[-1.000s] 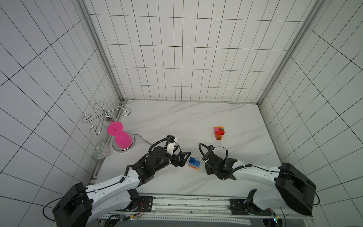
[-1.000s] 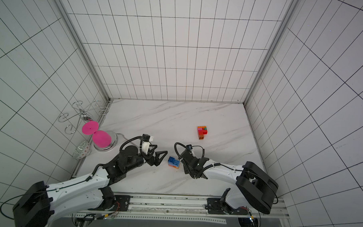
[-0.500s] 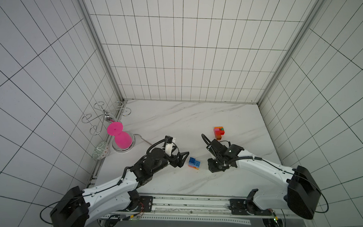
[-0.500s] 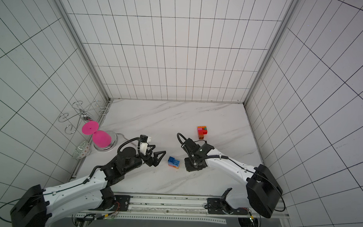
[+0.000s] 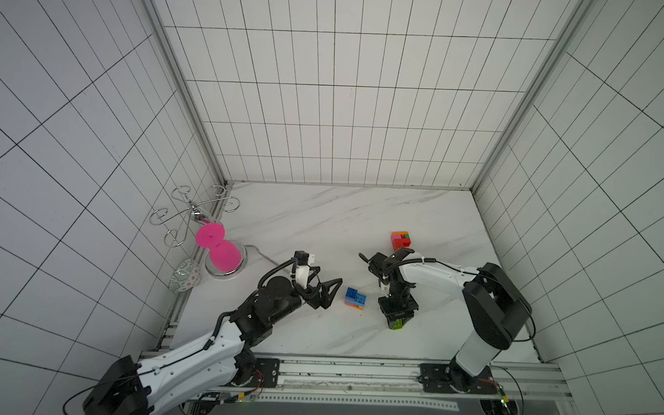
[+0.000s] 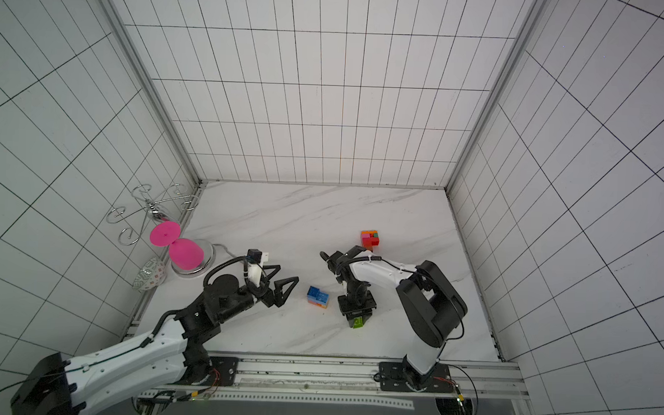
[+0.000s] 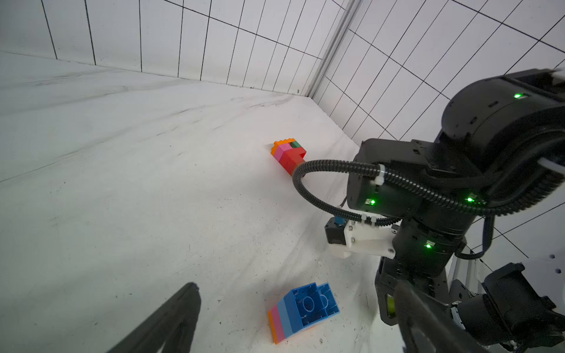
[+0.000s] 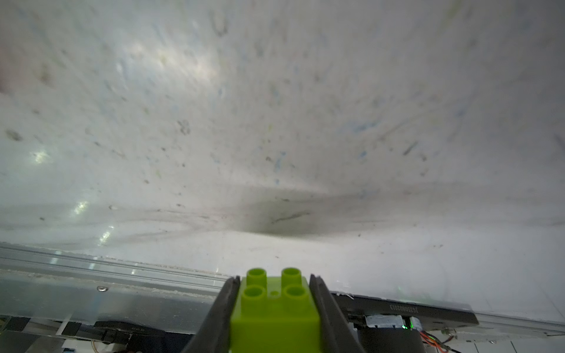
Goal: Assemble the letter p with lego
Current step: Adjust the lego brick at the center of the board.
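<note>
Pointing down at the marble table [image 5: 322, 223], my right gripper [image 5: 397, 320] [image 6: 357, 318] is shut on a lime lego brick [image 5: 397, 325] [image 8: 275, 314]. Both jaws press its sides, studs facing outward. A stack of blue, light blue, pink and orange lego [image 5: 355, 298] [image 6: 318, 297] [image 7: 305, 308] stands blue end up between the arms. My left gripper [image 5: 330, 276] [image 6: 288, 274] stands wide open just left of that stack, holding nothing. Farther back sits a red, orange, pink and green lego block [image 5: 400, 239] [image 7: 289, 154].
A big pink hourglass-shaped thing [image 5: 219, 248] stands on a metal disc at the left wall, with a wire stand [image 5: 193, 211] behind it and a patterned ball [image 5: 183, 281] in front. A metal rail [image 5: 355, 369] runs along the front edge.
My right arm has risen and its gripper has turned downward in place with the lime brick. The left arm has barely moved.
</note>
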`<state>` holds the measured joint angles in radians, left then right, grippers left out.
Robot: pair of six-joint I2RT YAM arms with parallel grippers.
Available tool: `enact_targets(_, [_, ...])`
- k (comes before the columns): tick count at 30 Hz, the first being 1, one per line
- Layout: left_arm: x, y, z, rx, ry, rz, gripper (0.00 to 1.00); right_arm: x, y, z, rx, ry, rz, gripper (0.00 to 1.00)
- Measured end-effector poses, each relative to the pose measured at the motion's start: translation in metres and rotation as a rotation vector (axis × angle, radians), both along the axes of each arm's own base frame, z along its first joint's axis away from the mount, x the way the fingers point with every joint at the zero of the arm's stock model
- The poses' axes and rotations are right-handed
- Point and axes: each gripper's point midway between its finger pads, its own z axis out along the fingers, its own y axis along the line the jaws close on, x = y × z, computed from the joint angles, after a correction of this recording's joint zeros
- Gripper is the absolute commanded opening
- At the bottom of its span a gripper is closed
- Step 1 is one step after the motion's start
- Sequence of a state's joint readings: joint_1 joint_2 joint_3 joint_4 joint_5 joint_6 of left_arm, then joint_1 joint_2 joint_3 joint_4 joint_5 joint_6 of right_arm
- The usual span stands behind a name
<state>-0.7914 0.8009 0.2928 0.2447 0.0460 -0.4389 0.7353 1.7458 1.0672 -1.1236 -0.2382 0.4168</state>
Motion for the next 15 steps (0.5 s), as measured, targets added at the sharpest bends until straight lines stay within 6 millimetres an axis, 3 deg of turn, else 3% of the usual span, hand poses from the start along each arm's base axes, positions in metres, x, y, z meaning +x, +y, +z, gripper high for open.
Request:
enact_targets(9, [-0.001,-0.004,0.000,-0.007,-0.003,-0.020,0.97,0.021,0.009,-0.001,-0.001,-0.035,0.056,0.57])
enact_targets(15, [-0.002,-0.008,-0.007,0.005,0.015,-0.039,0.97,0.035,0.013,0.013,0.048,-0.147,0.082,0.94])
